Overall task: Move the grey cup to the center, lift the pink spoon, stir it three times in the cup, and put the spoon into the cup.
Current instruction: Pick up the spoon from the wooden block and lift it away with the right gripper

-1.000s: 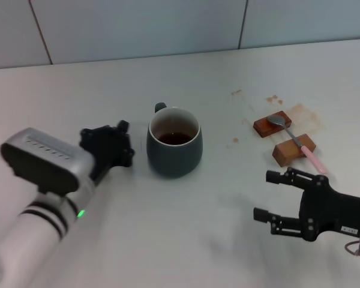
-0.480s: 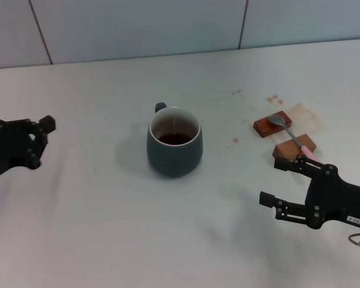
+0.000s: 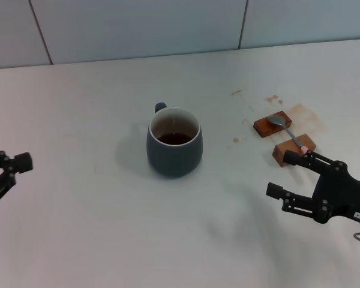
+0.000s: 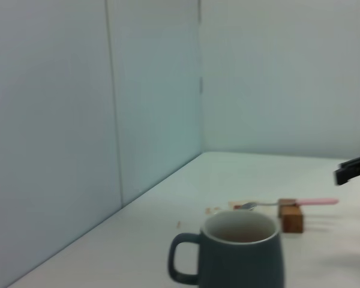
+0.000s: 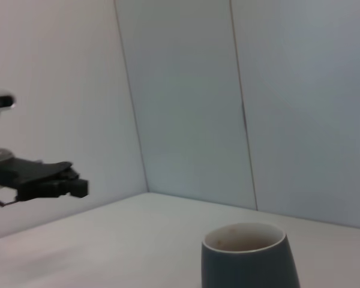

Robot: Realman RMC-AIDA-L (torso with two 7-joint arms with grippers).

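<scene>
The grey cup (image 3: 174, 144) stands upright mid-table with brown liquid inside and its handle turned to the far side; it also shows in the left wrist view (image 4: 243, 255) and the right wrist view (image 5: 250, 259). The pink spoon (image 3: 288, 133) lies across two brown wooden blocks (image 3: 272, 124), bowl on the far block; the left wrist view shows the spoon (image 4: 300, 203) too. My right gripper (image 3: 282, 174) is open just in front of the near block, one fingertip covering the handle's end. My left gripper (image 3: 7, 180) hovers shut at the table's left edge, far from the cup.
Brown stains (image 3: 300, 111) mark the white table beyond the blocks. A pale tiled wall (image 3: 168, 27) closes off the back. Bare white tabletop (image 3: 96, 108) surrounds the cup.
My left arm has drawn back from beside the cup to the left edge of the view. My right gripper has shifted slightly right, closer to the spoon's handle. The cup has not moved.
</scene>
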